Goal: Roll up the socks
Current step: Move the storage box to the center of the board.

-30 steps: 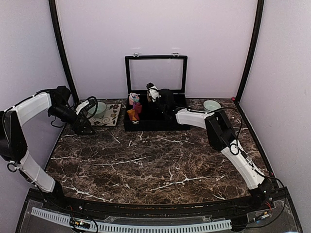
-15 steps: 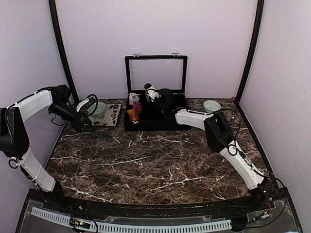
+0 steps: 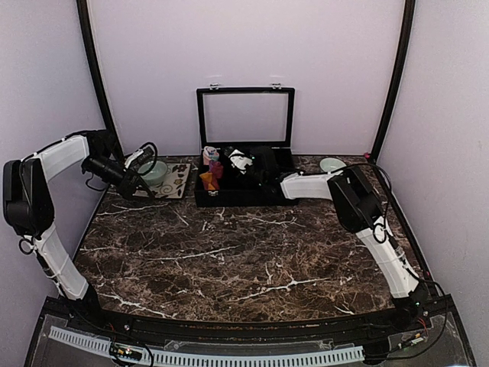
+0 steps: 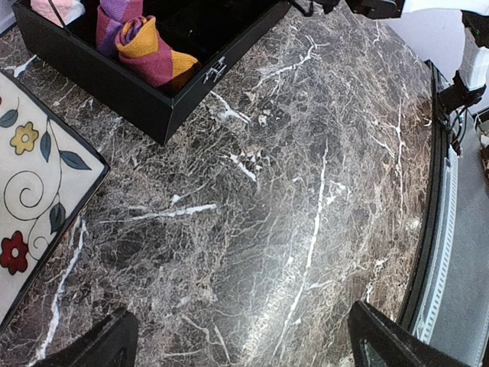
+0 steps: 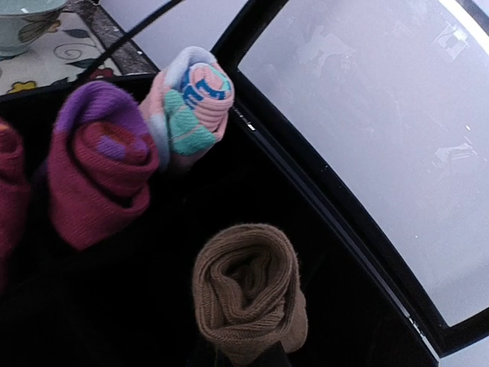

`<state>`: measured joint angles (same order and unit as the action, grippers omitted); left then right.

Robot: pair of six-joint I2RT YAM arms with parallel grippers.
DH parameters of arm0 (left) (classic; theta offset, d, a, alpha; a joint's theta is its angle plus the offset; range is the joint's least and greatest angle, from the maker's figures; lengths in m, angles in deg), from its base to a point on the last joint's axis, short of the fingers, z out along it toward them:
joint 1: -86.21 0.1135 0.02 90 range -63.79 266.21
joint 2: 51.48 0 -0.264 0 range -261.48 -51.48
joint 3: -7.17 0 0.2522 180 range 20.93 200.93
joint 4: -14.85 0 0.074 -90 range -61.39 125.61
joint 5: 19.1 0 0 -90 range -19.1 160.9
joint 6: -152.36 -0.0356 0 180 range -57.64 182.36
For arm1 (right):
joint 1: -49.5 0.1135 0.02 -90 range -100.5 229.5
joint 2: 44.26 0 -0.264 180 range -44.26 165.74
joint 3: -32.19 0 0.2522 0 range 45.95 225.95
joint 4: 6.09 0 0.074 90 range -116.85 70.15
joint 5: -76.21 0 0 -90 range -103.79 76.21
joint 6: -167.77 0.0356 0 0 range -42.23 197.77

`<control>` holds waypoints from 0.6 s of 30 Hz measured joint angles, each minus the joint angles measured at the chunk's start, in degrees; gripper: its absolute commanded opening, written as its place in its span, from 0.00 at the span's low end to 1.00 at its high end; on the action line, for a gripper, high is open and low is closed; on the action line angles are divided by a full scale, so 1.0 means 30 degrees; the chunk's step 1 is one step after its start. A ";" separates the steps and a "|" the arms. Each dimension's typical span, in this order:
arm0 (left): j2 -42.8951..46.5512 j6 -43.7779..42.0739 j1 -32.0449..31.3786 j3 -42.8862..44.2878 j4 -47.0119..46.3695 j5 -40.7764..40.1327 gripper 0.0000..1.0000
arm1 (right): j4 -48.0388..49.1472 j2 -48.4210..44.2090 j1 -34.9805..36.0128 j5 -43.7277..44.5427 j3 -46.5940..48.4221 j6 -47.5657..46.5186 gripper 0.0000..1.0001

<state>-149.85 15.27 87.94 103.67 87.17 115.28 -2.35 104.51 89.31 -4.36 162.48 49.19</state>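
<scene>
Far left, the left gripper [image 4: 243,317] hangs spread wide over the marble [image 4: 306,191] beside the flowered tray [image 4: 30,191]. In the black box [image 3: 229,200], far middle, the maroon roll [image 5: 99,183] stands at the left end. The tan roll [image 5: 244,287] sits right of it, at the pressed-together right gripper [image 3: 238,160]; whether it nips fabric I cannot tell

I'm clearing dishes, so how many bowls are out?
2. The left bowl sits on the floral tray, left of the box; the right bowl stands on the table, right of the box. The right arm hides part of the box's inside.
</scene>
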 measured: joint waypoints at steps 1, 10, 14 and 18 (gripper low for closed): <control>0.0000 0.0066 0.0000 0.0022 0.0007 0.0073 0.99 | 0.0306 -0.0707 0.0146 0.0102 -0.1144 -0.0066 0.00; 0.0000 0.0342 0.0000 0.0022 0.0102 0.0568 0.99 | -0.2441 -0.1348 0.0160 -0.0889 -0.0852 0.1180 0.00; 0.0007 0.0401 0.0000 0.0022 0.0095 0.0605 0.99 | -0.2113 -0.2062 0.0124 -0.0918 -0.2142 0.2055 0.00; 0.0007 0.0415 0.0000 0.0022 0.0095 0.0729 0.99 | -0.1800 -0.4262 0.0408 -0.0670 -0.5384 0.3220 0.00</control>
<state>-149.83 16.52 87.94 103.74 87.46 117.46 -7.75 91.72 90.54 -6.37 146.33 58.85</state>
